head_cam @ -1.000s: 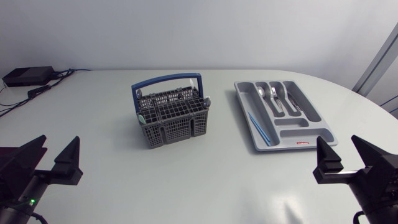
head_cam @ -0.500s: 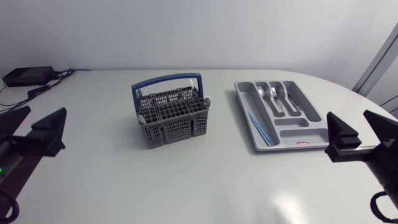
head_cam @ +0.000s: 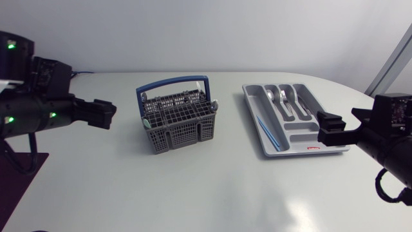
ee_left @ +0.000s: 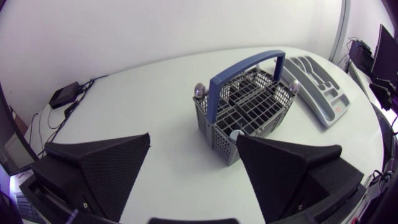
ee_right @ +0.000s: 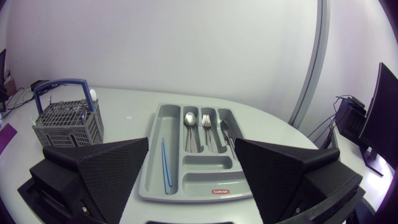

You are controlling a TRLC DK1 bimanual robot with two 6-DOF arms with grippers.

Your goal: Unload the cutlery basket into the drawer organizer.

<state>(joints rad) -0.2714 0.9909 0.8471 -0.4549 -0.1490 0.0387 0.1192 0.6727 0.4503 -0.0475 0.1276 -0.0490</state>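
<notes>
White tabletop (head_cam: pixel 193 187) carries the cutlery basket (head_cam: pixel 177 135) at centre, drawer organizer (head_cam: pixel 302 138) right; left jaws and right jaws stand spread, empty.

Head cam: fixed high, looks down on bench (head_cam: pixel 212 193). Left wrist cam faces basket (ee_left: pixel 214 134) close; right faces tray (ee_right: pixel 208 163). All three share both.
</notes>
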